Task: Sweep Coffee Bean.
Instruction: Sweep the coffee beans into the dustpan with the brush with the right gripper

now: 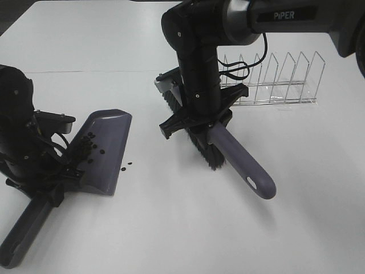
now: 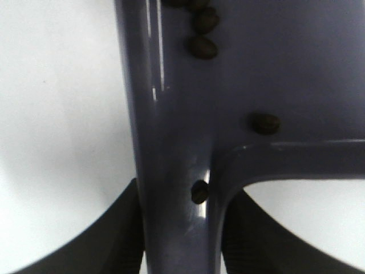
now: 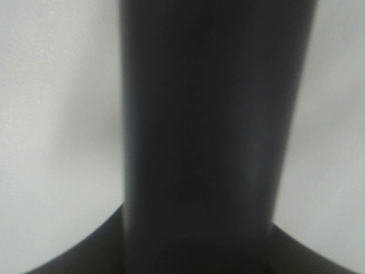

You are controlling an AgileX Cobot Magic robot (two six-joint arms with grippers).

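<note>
Coffee beans, tiny dark ovals, mostly in purple plastic dustpan clamped in left gripper; right gripper clamped on purple bristle brush.

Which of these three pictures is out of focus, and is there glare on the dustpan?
Right wrist view: out of focus throughout, the brush handle a dark smear without detail. Left wrist view: slightly soft, but the coffee beans read clearly; white glare streaks run along the dustpan. Exterior high view: the sharpest, evenly lit, only faint shadows on the table.
</note>
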